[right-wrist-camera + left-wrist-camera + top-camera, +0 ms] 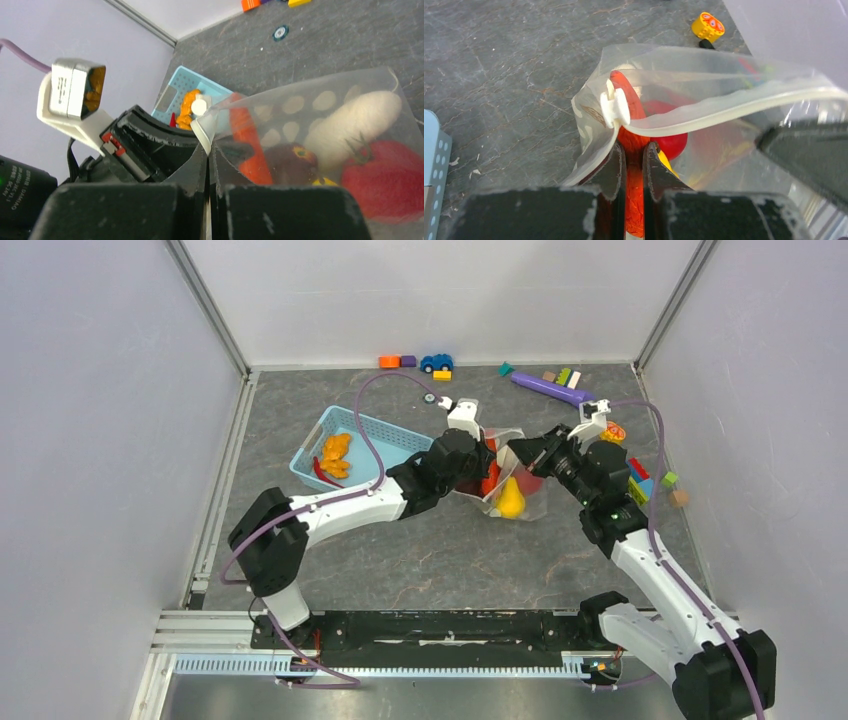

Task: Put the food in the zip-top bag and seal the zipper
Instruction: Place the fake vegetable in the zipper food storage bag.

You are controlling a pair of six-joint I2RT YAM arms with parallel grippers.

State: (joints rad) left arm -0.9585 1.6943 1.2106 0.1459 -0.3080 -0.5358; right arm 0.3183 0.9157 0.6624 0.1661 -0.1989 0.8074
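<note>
The clear dotted zip-top bag (520, 502) is held up off the table between my two grippers. My left gripper (634, 150) is shut on an orange carrot (631, 112) whose far end pokes into the bag's open mouth. The pale zipper (724, 107) curves across the mouth, its white slider (615, 107) at the left end. My right gripper (209, 147) is shut on the zipper edge across the mouth from the slider (200, 106). Through the plastic I see a white radish (360, 125), a red tomato (390, 185), a dark maroon piece (290, 160) and a yellow pepper (511, 500).
A light-blue basket (365, 423) left of the bag holds orange pieces (335, 455) and a red piece. Toy blocks, a blue car (436, 362) and a purple cylinder (550, 388) lie along the back wall. More blocks (640, 480) sit right of my right arm.
</note>
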